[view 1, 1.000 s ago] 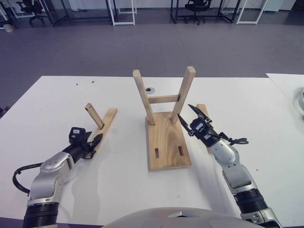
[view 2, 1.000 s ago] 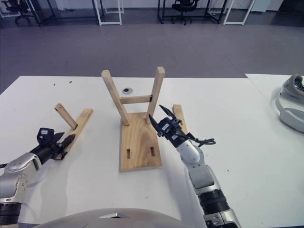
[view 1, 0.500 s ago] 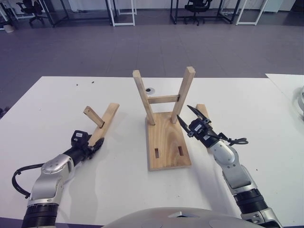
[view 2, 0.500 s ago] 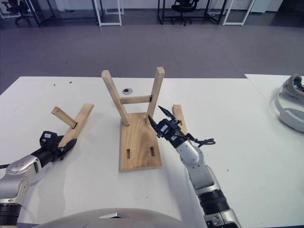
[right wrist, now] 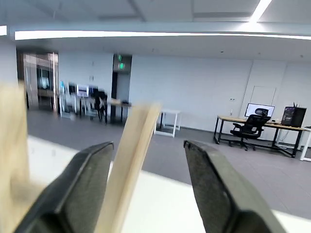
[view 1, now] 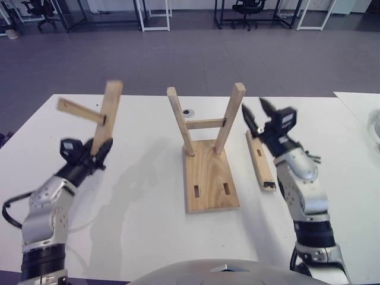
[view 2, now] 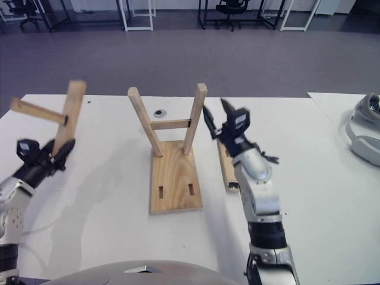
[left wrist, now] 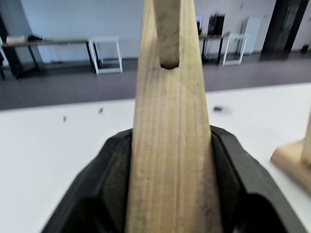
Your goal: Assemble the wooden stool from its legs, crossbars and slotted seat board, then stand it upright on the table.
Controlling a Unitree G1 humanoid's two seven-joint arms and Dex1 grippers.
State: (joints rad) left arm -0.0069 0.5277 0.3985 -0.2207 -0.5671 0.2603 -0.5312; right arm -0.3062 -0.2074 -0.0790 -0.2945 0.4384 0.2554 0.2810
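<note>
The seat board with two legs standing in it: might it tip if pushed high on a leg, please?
Probably not easily: the seat board lies flat and wide on the table. The legs look stiff, braced by a crossbar. It would likely slide instead.

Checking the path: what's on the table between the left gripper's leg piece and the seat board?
Nothing: the left eye view shows bare table between the leg piece and the seat board.
</note>
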